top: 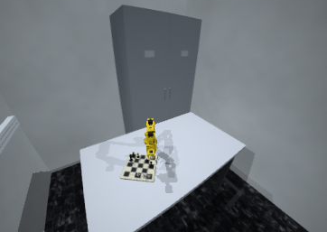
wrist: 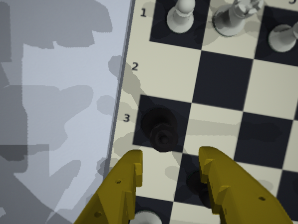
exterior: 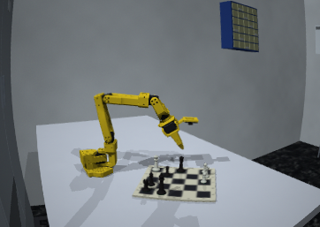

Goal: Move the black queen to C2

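Bare grey room: tall two-door cabinet (top: 155,63), white table (top: 203,142), dark speckled floor (top: 63,194), blue wall panel (exterior: 240,26).
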### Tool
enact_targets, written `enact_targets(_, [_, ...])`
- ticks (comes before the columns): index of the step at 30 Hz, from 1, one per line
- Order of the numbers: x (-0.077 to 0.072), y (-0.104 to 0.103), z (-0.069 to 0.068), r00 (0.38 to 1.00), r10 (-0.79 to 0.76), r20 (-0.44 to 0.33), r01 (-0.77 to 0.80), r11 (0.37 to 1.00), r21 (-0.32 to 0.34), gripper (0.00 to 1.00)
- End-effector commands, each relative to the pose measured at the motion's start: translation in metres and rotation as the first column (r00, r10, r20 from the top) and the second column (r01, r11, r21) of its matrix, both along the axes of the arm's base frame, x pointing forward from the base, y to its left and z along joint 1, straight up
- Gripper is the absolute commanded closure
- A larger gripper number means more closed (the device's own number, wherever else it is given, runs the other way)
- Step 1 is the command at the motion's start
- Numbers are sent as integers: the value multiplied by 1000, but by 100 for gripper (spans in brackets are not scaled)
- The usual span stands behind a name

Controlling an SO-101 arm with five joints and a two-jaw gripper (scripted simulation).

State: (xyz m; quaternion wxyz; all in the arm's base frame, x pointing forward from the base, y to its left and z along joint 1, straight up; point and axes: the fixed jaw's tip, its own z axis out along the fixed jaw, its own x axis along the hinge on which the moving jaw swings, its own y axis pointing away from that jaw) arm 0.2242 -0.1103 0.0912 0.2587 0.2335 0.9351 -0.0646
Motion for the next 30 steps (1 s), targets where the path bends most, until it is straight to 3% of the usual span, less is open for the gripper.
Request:
enact_targets(1, [2,3,-5,1000,8,11,-8,1000,-2,88])
enact_targets(12, [2,2,-34,1000,8,11,-8,1000,-2,88])
enact_targets(30, [3,2,-61,1000,8,10,-8,1000,-2,88])
